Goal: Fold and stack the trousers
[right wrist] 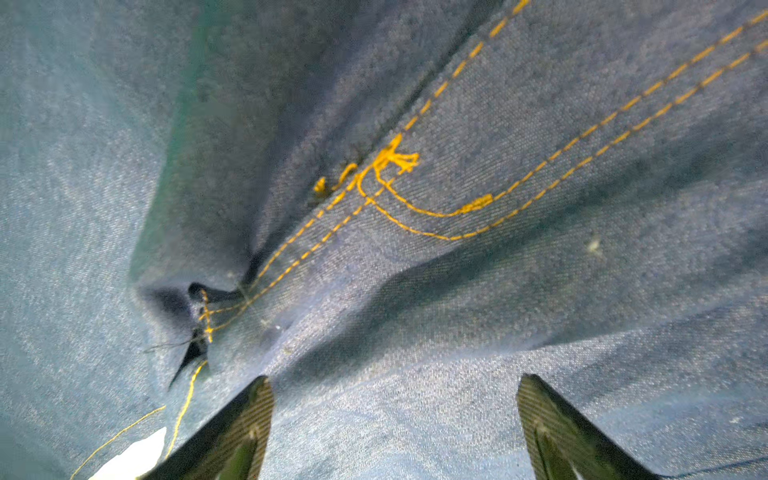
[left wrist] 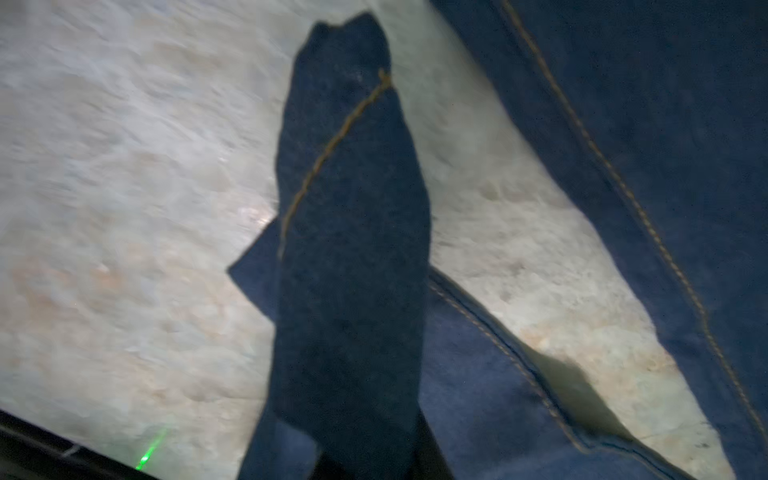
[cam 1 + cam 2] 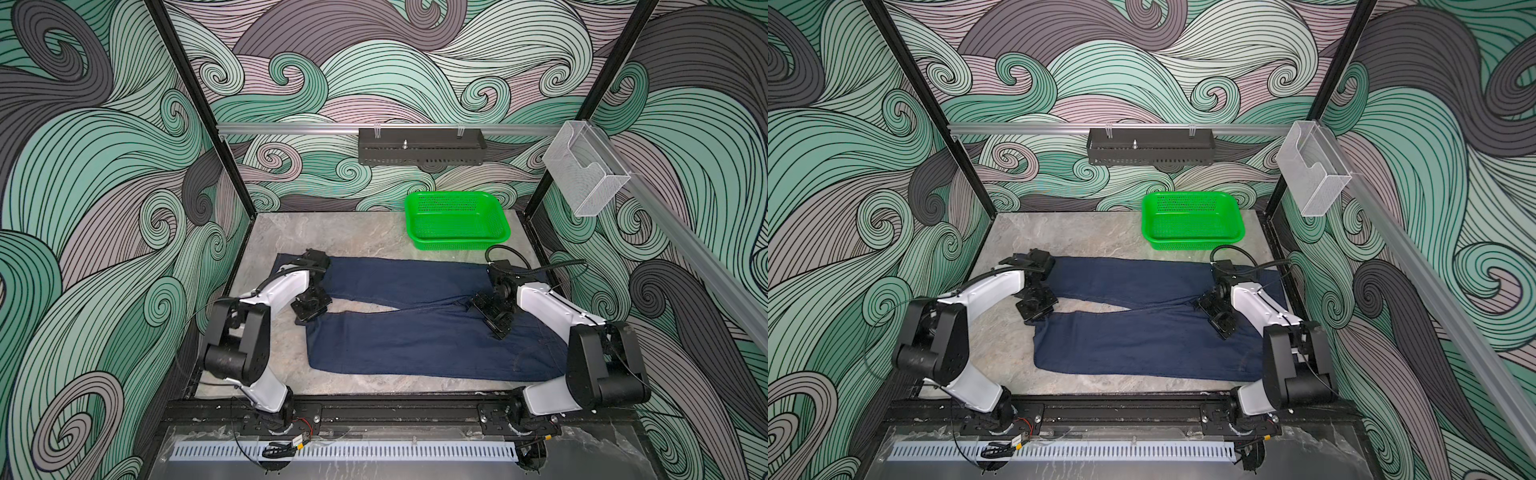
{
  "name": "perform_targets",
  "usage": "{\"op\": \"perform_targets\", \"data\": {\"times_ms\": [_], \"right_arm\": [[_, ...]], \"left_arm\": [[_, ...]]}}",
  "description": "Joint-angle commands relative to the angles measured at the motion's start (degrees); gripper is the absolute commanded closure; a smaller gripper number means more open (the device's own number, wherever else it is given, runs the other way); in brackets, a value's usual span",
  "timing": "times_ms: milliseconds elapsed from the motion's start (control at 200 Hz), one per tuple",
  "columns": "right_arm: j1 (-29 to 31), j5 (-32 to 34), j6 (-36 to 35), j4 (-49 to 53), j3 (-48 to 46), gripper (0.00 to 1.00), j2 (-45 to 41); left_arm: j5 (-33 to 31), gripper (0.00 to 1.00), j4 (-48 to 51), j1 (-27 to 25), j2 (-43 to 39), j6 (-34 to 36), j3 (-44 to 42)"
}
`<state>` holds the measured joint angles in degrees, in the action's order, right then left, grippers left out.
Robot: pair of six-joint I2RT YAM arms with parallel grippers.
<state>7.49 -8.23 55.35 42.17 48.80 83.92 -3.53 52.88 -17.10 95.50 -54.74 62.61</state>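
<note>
Your trousers (image 3: 415,345) lie lengthwise left-to-right on the counter (image 3: 332,232), legs left, where your left pincer (image 3: 309,313) pinches a cuff corner, while the right pincer (image 3: 491,318) hangs spread over the crotch at the right.

Open lane on bare table (image 3: 332,232) behind the trousers (image 3: 415,349), left part. Behind them on the right: blocked by green basket (image 3: 457,224), only a thin free strip between. Small bare wedge between the two legs near the hem end. Narrow free strip in front of the trousers, bounded by black base rail (image 3: 395,409). Hem end partly under left arm (image 3: 282,286), waist end under right arm (image 3: 548,307). Overhead, behind the trousers: black shelf (image 3: 419,145) and clear holder (image 3: 582,174), well above the table.
</note>
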Motion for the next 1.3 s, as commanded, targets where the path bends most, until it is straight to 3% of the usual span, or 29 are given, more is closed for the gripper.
{"op": "perform_targets", "data": {"times_ms": [0, 145, 230, 515, 836, 1091, 1296], "right_arm": [[-0.02, 0.0, -0.77, 0.92, 1.02, 0.08, -1.54], [-0.1, 0.19, -0.79, 1.19, 0.99, 0.07, -2.27], [-0.1, 0.14, -0.86, 1.42, 1.19, 0.07, -2.32], [-0.1, -0.14, -1.17, 2.23, 1.76, 0.07, -3.16], [-0.02, -0.73, -1.23, 2.32, 1.23, 0.08, -3.79], [-0.02, -0.56, -1.34, 2.33, 1.08, 0.08, -3.94], [-0.02, -0.3, -1.48, 2.37, 0.96, 0.08, -4.04]], "left_arm": [[-1.41, 0.59, 3.52, -6.33, 3.38, -5.07, 6.75], [-1.92, 0.32, 5.15, -12.27, 5.95, -6.39, 12.24], [-2.21, 0.27, 6.18, -14.59, 6.29, -6.74, 14.54], [-9.56, 0.22, 13.06, -13.79, -2.4, -3.91, 14.01], [-1.63, 0.17, 4.39, -4.49, -8.58, -2.39, 1.73], [2.57, 0.2, -3.82, -7.47, -0.6, -4.53, 3.24], [3.9, 0.21, -7.44, -12.03, 8.63, -6.26, 9.15]]}}
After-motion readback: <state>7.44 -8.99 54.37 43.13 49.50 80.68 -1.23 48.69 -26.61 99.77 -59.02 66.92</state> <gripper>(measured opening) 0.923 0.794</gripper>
